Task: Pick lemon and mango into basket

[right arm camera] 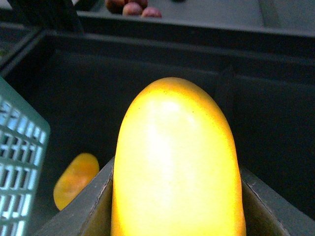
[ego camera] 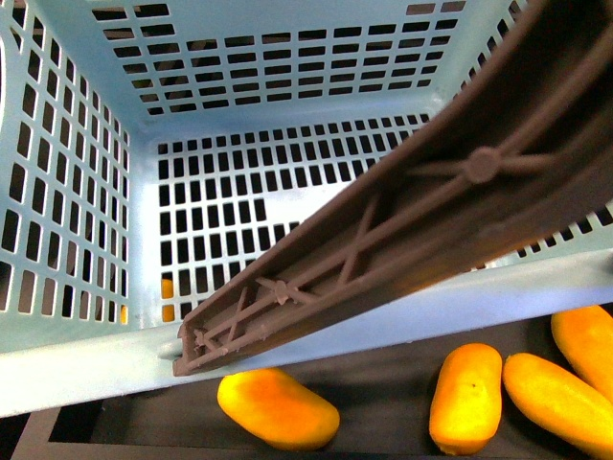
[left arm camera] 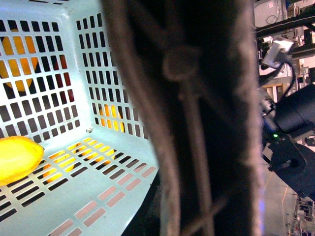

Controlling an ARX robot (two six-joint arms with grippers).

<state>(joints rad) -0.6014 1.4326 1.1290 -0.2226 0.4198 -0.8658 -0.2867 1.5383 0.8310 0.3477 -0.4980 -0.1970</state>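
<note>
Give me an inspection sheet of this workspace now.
Surface: dark bin beside the basket.
Job's things: basket, handle lying across it; lemon inside it; mango between the right gripper fingers.
Clutter: loose mangoes in the bin; dark-red fruits beyond.
Grippers: right shut on mango; left not in view.
Cables: some near a black arm.
Surroundings: blurred lab gear.

No readable text, labels, brand names, numbers or signs in any of the three views; only plain, unmarked surfaces on basket [ego camera: 96,369] and mango [right arm camera: 177,162].
</note>
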